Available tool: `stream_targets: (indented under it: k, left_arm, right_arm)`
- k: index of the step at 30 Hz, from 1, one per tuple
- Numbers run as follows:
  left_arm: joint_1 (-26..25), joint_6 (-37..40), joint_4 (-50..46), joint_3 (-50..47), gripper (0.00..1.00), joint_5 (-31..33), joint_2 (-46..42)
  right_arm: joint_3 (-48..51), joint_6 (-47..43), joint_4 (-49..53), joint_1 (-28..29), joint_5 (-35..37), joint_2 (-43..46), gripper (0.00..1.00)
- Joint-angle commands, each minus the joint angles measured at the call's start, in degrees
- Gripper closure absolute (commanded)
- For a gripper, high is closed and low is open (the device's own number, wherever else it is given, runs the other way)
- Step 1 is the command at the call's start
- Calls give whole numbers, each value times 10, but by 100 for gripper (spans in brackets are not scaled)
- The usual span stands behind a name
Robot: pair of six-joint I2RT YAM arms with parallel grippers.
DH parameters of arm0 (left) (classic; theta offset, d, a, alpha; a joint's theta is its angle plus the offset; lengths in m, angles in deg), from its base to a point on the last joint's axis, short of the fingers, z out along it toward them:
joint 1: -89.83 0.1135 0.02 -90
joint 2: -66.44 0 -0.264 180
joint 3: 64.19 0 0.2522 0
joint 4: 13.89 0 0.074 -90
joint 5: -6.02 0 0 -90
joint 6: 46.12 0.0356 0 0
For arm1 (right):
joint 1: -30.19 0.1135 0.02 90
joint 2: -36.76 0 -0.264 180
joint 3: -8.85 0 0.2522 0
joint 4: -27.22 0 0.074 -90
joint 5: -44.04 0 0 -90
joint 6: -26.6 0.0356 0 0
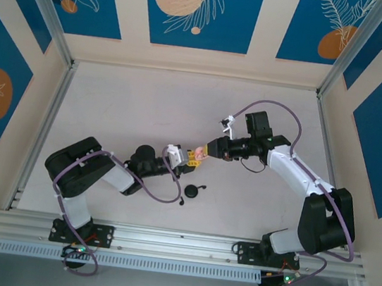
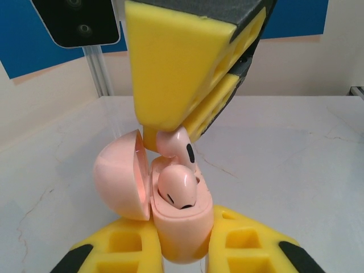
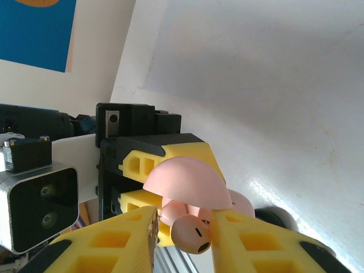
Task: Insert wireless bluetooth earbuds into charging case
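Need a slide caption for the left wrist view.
The left end effector clamps the open pink case, one earbud seated; the right end effector is part open around the second earbud, which rests in the case opening.

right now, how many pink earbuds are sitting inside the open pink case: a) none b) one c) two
C: two pink earbuds sit in the pink case, though the second bud is not fully pushed in and not pinched in the right gripper.

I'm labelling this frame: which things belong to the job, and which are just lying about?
In use: open pale pink round plastic charging case in left end effector; pink earbud seated inside; second pink earbud in the case opening, between right end effector's open fingers.
Lying idle for now: black round case on table.
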Motion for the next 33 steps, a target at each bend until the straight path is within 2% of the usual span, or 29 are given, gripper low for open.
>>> stream_targets:
  k: [1,4,8,14,25,33]
  left_arm:
    - [2,-6,26,10,89,-19,-12]
    - [2,-6,26,10,89,-20,-14]
    - [2,-5,26,10,89,-20,-15]
    - [2,-5,26,9,89,-20,-18]
    - [2,-4,26,8,88,-18,-24]
    - [2,-20,26,7,88,-33,-31]
  right_arm:
    - [-22,-16,21,4,2,-7,69]
    - [-26,-14,22,5,7,-6,65]
    - [-32,-13,26,5,14,-3,64]
    - [-48,-19,39,5,24,3,56]
    - [-56,-26,58,3,36,24,55]
    - [-24,-33,46,-24,40,88,55]
